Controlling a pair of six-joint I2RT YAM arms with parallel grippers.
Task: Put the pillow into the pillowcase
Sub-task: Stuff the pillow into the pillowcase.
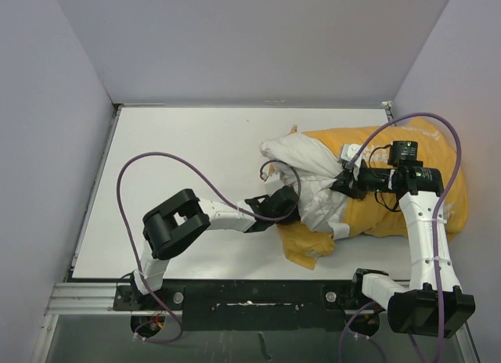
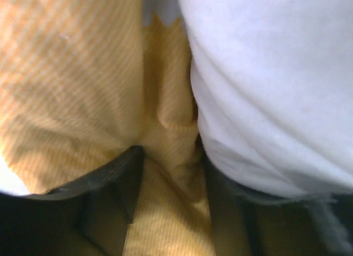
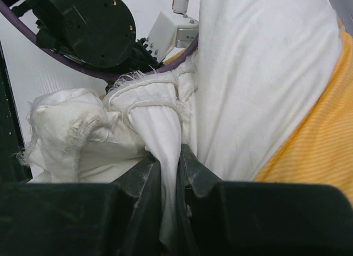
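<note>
The mustard-yellow pillowcase point(image 1: 333, 136) lies at the right of the table, and the white pillow point(image 1: 309, 171) sticks out of its left end. My left gripper point(image 1: 288, 200) sits at the pillowcase's open edge. In the left wrist view its jaws point(image 2: 174, 173) stand open with striped yellow pillowcase point(image 2: 71, 74) cloth between them and the pillow point(image 2: 276, 90) bulging on the right. My right gripper point(image 1: 342, 183) reaches over the pillowcase from the right. In the right wrist view that gripper point(image 3: 169, 168) is shut on a fold of the pillow point(image 3: 259, 74), with the yellow pillowcase point(image 3: 320, 151) at the right.
The white table point(image 1: 196, 144) is walled at the back and both sides. A purple cable point(image 1: 164, 156) loops above the left arm, and another point(image 1: 438, 124) arches over the pillowcase. A metal rail point(image 1: 86, 296) runs along the near edge. The left arm's wrist point(image 3: 88, 24) shows beside the pillow.
</note>
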